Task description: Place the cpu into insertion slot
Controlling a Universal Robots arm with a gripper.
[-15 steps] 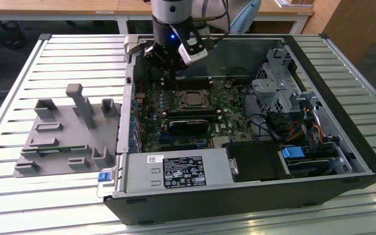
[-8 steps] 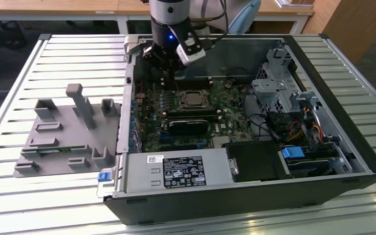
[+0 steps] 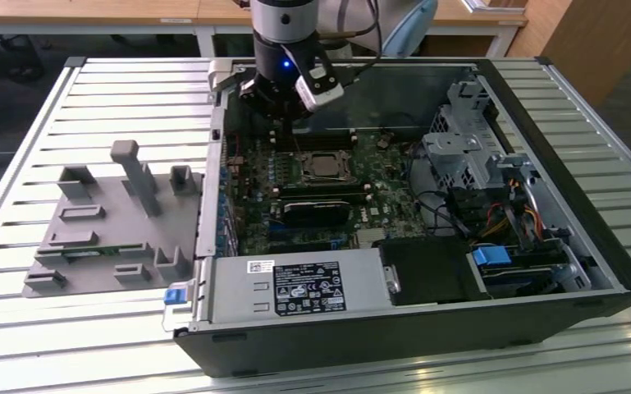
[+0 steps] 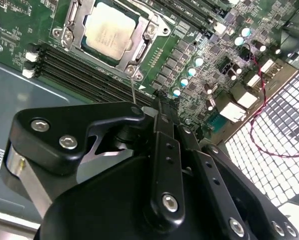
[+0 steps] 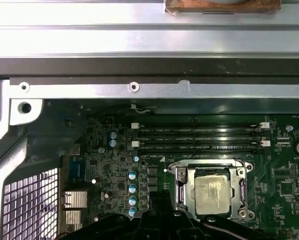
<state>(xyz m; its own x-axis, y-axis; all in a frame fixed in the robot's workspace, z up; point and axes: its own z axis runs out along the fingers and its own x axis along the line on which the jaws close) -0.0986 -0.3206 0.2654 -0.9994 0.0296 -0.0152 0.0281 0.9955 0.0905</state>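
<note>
Offset between my claw (image 5: 162,202) and cpu (image 5: 213,192): cpu lies flat inside insertion slot (image 5: 180,186), below and just aside of claw, which is clenched on nothing visible.

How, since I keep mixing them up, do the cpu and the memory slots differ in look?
Shape: the cpu is a flat square; the memory slots are long narrow strips. Colour: the cpu has a dull silvery face; the memory slots are black with white end clips. Count: one cpu, several parallel memory slots. Both sit on the green board.
</note>
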